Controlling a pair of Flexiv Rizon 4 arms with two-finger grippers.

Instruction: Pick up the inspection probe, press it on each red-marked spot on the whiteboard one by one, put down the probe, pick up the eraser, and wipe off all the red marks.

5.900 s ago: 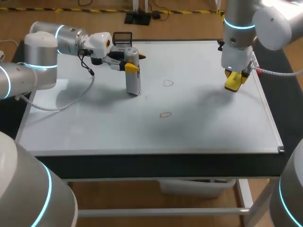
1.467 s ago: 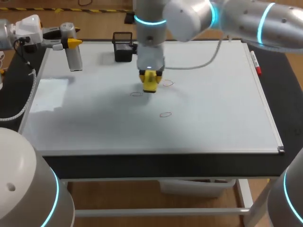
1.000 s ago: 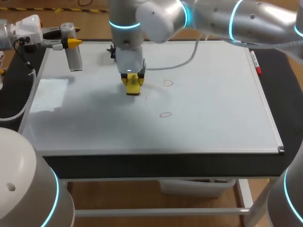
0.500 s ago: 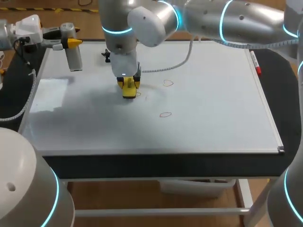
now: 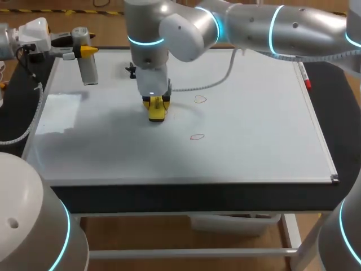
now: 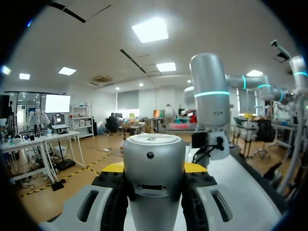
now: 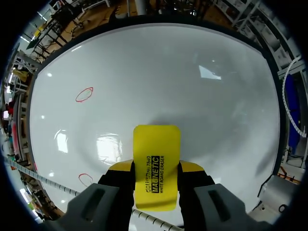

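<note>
Clasping one eraser (image 7: 156, 144), right pincer (image 7: 156, 169) overlooks two marks (image 7: 84, 94); left pincer (image 6: 154, 167) clasps one probe (image 6: 154, 147).

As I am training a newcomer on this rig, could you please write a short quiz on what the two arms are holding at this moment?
1. True or false: the right tool is shut on the yellow eraser.
2. What does the left tool hold? A) a cloth B) the inspection probe C) nothing
3. In the head view, how many red loops show on the whiteboard clear of the eraser?

Key: 1 true; 2 B; 3 two.
</note>
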